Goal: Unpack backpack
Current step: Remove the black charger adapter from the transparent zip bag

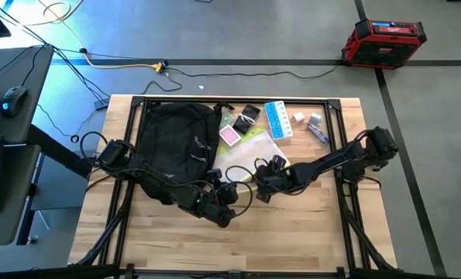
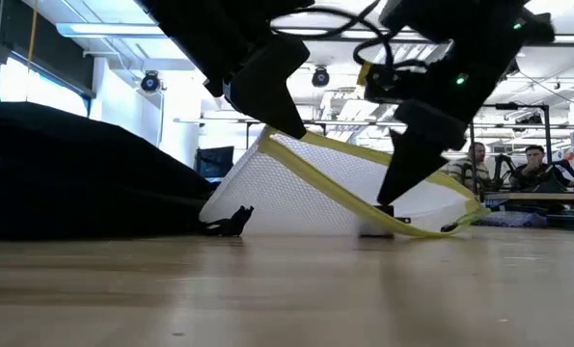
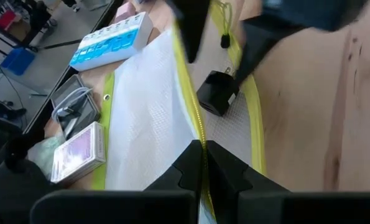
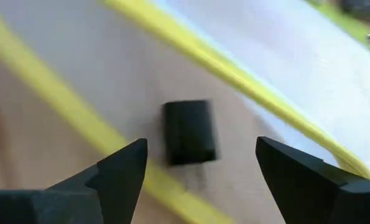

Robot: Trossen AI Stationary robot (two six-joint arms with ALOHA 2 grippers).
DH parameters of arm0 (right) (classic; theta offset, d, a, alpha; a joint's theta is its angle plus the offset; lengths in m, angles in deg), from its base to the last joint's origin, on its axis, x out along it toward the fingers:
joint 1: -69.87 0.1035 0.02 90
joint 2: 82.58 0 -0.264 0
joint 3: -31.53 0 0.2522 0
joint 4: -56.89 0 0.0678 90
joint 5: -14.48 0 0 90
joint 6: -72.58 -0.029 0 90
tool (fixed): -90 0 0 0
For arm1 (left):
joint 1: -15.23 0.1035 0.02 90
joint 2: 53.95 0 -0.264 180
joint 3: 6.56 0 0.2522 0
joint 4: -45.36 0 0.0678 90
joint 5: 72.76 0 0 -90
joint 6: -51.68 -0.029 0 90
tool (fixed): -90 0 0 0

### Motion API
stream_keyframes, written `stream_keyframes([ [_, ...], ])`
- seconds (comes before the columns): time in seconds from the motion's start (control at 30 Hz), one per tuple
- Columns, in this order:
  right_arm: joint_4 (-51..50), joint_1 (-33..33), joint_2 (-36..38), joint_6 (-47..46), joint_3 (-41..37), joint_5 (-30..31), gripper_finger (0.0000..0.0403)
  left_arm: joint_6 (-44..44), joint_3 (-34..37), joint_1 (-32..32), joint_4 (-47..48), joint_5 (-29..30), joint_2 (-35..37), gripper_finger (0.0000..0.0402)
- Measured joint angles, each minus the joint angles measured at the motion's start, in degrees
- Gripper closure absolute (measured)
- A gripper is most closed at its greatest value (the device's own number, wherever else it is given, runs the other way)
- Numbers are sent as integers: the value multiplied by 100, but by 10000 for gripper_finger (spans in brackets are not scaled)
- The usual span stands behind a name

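The black backpack (image 1: 172, 143) lies on the table's left half. Beside it, toward the right, lies a white mesh pouch (image 1: 249, 151) with yellow edging. My left gripper (image 3: 203, 158) is shut on one yellow edge at the pouch's near end. A small black block (image 4: 189, 132) rests on the mesh between the pouch's two yellow edges. My right gripper (image 4: 200, 168) hangs open just above the block, one finger on either side, touching nothing. The block (image 3: 216, 99) also shows in the left wrist view. My left gripper pinches the pouch's yellow edge (image 3: 200, 134) between its two shut fingers, coming slanting down from the table's near left. That edge (image 2: 277, 140) is held up off the table. From there the pouch slopes down to its far part, which rests on the table.
Behind the pouch lie a blue pill organiser (image 1: 277, 118), a pink card deck (image 1: 229, 136), a dark flat item (image 1: 247, 116) and small items (image 1: 314, 124). Bare wood lies toward the near edge (image 1: 292, 232). A red box (image 1: 383, 43) stands on the floor.
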Motion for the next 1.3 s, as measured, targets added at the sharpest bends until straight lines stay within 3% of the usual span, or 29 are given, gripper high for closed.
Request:
stream_keyframes([
  [0.37, 684, -763, -228, 756, 0, -844, 114, -47, 0, 0, 16, -108, 0, 402],
  [0.77, 60, -663, -312, 394, 0, -758, 127, -49, 0, 0, 25, -111, 0, 402],
  [0.93, -80, -532, -445, 261, 0, -776, 175, -49, 0, 0, 27, -113, 0, 402],
  [1.1, 51, -398, -477, 286, 8, -732, 281, -49, 0, 0, 28, -113, 0, 402],
  [1.3, 139, -349, -295, 365, 0, -799, 282, -49, 0, 0, 28, -113, 0, 402],
])
